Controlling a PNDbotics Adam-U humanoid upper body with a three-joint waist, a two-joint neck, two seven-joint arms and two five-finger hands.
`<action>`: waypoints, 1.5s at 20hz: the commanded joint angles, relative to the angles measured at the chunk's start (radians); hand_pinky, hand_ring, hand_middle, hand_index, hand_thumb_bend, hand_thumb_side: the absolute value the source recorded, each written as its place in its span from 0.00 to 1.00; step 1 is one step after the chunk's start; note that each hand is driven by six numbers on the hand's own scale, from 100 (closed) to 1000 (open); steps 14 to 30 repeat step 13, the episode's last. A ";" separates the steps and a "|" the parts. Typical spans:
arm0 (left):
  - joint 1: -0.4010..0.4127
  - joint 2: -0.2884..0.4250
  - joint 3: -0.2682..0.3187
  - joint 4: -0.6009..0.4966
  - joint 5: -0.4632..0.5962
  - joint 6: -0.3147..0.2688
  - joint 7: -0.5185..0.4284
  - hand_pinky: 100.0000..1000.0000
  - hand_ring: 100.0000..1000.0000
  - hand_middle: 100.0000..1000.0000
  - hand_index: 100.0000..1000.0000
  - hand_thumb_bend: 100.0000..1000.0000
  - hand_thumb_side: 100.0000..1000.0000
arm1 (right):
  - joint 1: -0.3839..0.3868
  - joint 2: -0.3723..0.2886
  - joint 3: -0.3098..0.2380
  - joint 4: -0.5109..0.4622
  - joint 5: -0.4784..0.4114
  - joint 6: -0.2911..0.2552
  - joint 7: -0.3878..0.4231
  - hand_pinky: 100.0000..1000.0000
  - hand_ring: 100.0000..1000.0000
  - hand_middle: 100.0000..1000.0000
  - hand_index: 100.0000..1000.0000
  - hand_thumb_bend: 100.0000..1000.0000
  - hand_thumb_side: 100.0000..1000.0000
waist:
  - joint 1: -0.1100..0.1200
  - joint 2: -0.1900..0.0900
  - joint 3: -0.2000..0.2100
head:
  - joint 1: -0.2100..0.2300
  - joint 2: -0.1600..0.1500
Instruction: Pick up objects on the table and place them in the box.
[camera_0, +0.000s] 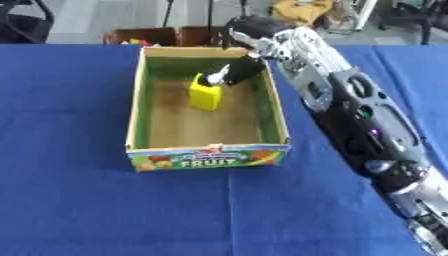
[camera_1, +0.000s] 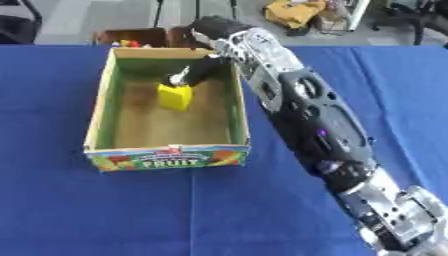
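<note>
A yellow block (camera_0: 206, 95) sits inside the box (camera_0: 137, 107), in the far half of its brown floor and a little right of the middle, apart from every wall. It stands roughly upright, its top face level with the green lining of the walls. The right hand (camera_0: 234, 71) reaches down over the box's far right corner, and its dark fingers (camera_1: 194, 73) meet the block at the top edge; a pale fingertip lies right against the yellow top. The fingers look curled down onto the block (whether they still pinch it or merely touch it cannot be told from either eye). The block's base seems to rest on the box floor.

The box is an open cardboard tray with green inner walls and a printed front panel reading FRUIT, set on the blue cloth of the desk (camera_0: 70, 190). The right arm (camera_1: 302, 110), black and silver, runs from the lower right corner diagonally up along the box's right wall.

The right eye view shows more of the arm's silver wrist end near the lower edge and a clearer gap between the block and the right wall; the left eye view shows the hand's pale fingertip more plainly. Beyond the desk's far edge stands a brown crate (camera_1: 131, 36) holding small coloured things.
</note>
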 joint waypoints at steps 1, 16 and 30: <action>-0.005 0.012 0.007 -0.019 -0.002 0.002 0.003 0.54 0.86 0.85 0.93 0.00 1.00 | 0.002 -0.064 -0.035 -0.104 -0.021 0.032 -0.018 0.60 0.79 0.67 0.82 0.48 0.70 | 0.006 -0.038 -0.004 | 0.007 0.002; -0.007 0.013 0.019 -0.019 -0.010 0.004 0.019 0.55 0.86 0.85 0.93 0.00 1.00 | 0.285 -0.196 -0.208 -0.627 -0.317 0.179 -0.291 0.55 0.73 0.63 0.77 0.40 0.65 | 0.037 -0.029 -0.044 | 0.045 0.004; -0.007 0.013 0.019 -0.019 -0.010 0.004 0.019 0.55 0.86 0.85 0.93 0.00 1.00 | 0.285 -0.196 -0.208 -0.627 -0.317 0.179 -0.291 0.55 0.73 0.63 0.77 0.40 0.65 | 0.037 -0.029 -0.044 | 0.045 0.004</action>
